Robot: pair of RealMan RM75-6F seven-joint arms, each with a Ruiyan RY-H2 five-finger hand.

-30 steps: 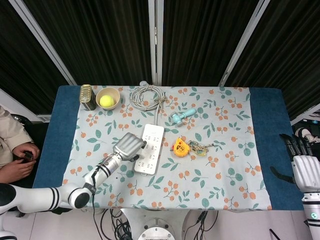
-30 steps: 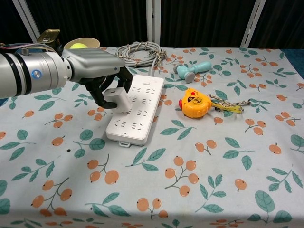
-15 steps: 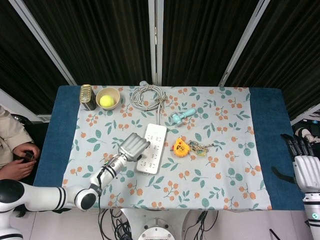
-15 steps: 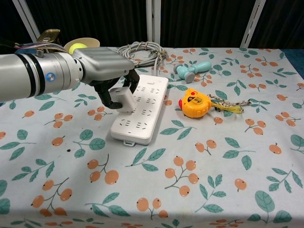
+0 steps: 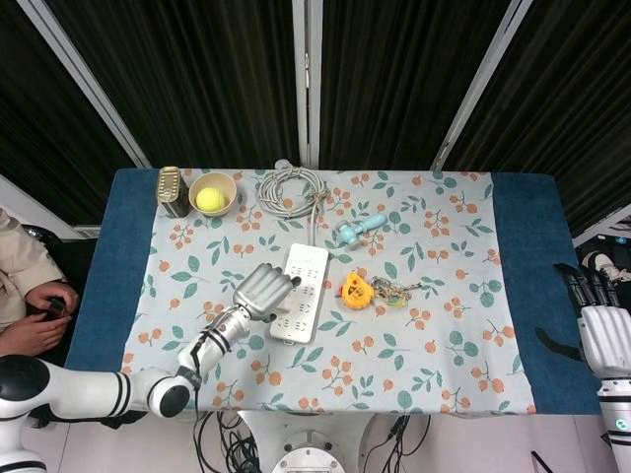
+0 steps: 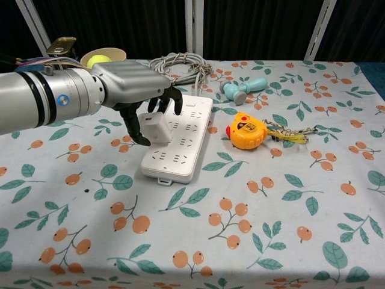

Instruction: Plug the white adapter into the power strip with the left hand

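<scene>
The white power strip [image 6: 180,139] [image 5: 302,304] lies left of centre on the floral cloth, its cord running back to a coiled cable [image 6: 180,63]. My left hand [image 6: 133,90] [image 5: 262,290] hovers over the strip's left edge and pinches the white adapter [image 6: 156,127] between the thumb and a finger; the other fingers are lifted and spread over the strip. The adapter stands on the strip's left side, but its prongs are hidden. In the head view the hand covers the adapter. My right hand [image 5: 602,333] hangs at the table's far right, fingers apart, holding nothing.
A yellow tape measure [image 6: 248,130] and a keychain [image 6: 290,133] lie right of the strip. A teal toy [image 6: 243,89] sits behind them. A bowl with a tennis ball [image 5: 212,193] and a can [image 5: 174,190] stand at the back left. A person [image 5: 30,296] sits at the left edge.
The left hand shifted the strip slightly right and forward. Its fingers, wrapped around the adapter before, have lifted and spread. The right hand has not moved.
</scene>
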